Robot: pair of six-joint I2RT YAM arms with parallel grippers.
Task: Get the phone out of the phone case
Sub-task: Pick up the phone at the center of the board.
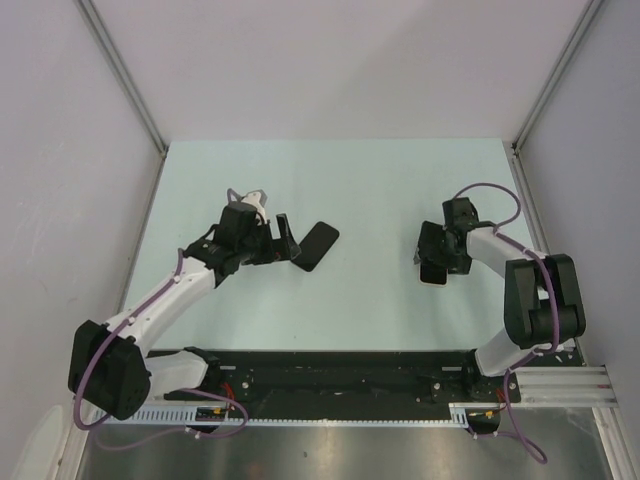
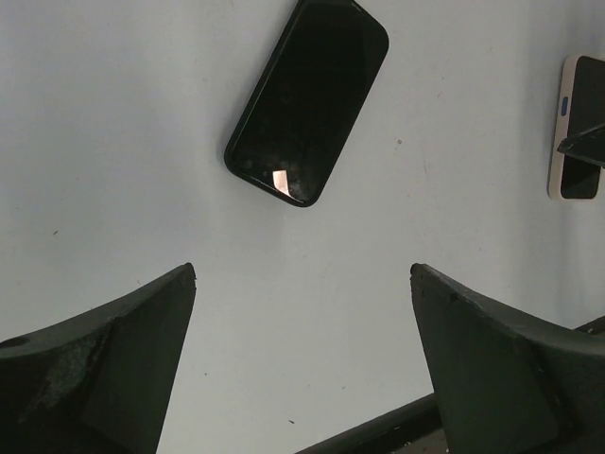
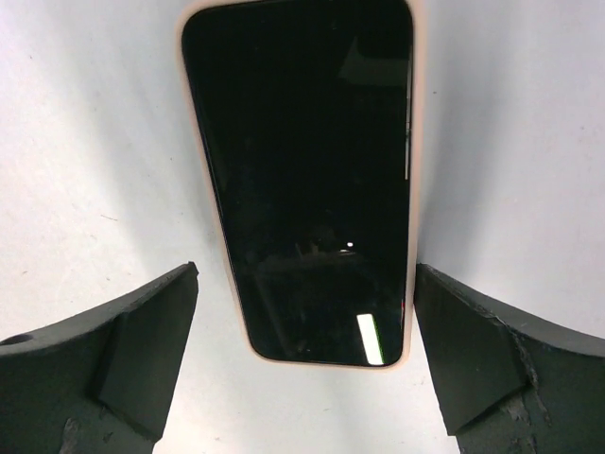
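A phone [image 3: 302, 180] with a black screen and a pale pink rim lies flat on the table. My right gripper [image 3: 304, 274] hangs open over its near end, one finger on each side, and grips nothing. In the top view the gripper [image 1: 436, 258] covers most of the phone [image 1: 434, 274]. A black, glossy, phone-shaped piece [image 2: 307, 99], which looks like another phone, lies flat left of centre [image 1: 318, 245]. My left gripper [image 2: 302, 274] is open and empty just short of it [image 1: 287, 240]. The pink-rimmed phone also shows at the right edge of the left wrist view [image 2: 577, 128].
The pale green table [image 1: 370, 190] is walled on the left, the back and the right by grey panels. A black rail [image 1: 340, 375] runs along the near edge between the arm bases.
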